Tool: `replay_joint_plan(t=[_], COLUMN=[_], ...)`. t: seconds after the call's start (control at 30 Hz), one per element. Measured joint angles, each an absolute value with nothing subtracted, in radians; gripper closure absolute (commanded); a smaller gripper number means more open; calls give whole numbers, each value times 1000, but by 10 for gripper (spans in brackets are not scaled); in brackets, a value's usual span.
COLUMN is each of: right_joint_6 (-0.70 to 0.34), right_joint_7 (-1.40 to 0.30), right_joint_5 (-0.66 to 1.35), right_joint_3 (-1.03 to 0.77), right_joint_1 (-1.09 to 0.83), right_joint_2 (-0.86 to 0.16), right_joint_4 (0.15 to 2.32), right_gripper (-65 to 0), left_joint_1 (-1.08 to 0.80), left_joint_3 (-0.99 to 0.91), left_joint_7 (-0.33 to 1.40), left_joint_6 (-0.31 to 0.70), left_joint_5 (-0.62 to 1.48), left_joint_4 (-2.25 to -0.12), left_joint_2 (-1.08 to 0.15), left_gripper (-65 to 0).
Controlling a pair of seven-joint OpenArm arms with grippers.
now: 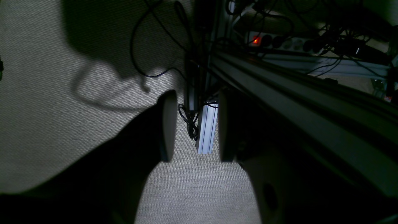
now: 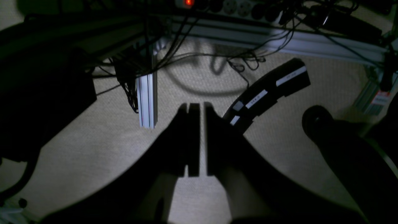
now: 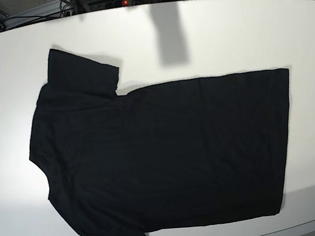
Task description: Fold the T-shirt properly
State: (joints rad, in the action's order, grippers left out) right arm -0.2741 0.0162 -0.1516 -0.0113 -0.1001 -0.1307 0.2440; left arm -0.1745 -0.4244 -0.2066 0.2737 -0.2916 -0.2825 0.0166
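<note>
Left claw point(image 1: 194, 126): fingers apart, empty, above carpet point(image 1: 46, 109).
Right claw point(image 2: 201, 140): nearly clenched, thin gap, empty.
T-shirt point(image 3: 163, 158): flat on table point(image 3: 222, 37), plain side up; bottom sleeve wholly in frame.
Arms: tips just show at top edge of base view.

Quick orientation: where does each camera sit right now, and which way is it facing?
Base: overhead, looking down at the T-shirt spread on the white table; parts of both arms show at the top edge.
Left wrist: past the open left gripper at carpet.
Right wrist: past the shut right gripper at carpet.
Both wrist views share the aluminium post and power strip.

White table point(image 3: 221, 31) (beige carpet point(image 1: 37, 124) below)
</note>
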Motion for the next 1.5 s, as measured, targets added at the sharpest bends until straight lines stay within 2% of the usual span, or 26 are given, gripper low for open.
replay_joint_plan(t=[0.17, 0.8, 0.97, 1.17, 1.5], right_joint_6=[-274, -274, -274, -276, -278], right_joint_7=[0, -10, -68, -49, -94], right_joint_5=[-73, -72, -72, -72, -25], right_joint_3=[-11, -11, -11, -11, -10], right_joint_1=[-100, -102, -106, -223, -548], right_joint_2=[-134, -141, -142, -150, -199], right_joint_4=[266, 268, 268, 402, 907], right_gripper=[-41, -41, -41, -41, -41], left_joint_1=[-175, -175, -198, -323, -636], left_joint_3=[-424, -424, -424, -424, -423], left_joint_7=[-203, -202, -204, -180, -125], left_joint_6=[274, 274, 274, 384, 555], left_joint_5=[-291, -291, -205, -212, -131], left_joint_4=[-284, -284, -304, -479, -959], left_joint_2=[17, 17, 17, 17, 20], left_gripper=[-219, -219, -217, -215, -215])
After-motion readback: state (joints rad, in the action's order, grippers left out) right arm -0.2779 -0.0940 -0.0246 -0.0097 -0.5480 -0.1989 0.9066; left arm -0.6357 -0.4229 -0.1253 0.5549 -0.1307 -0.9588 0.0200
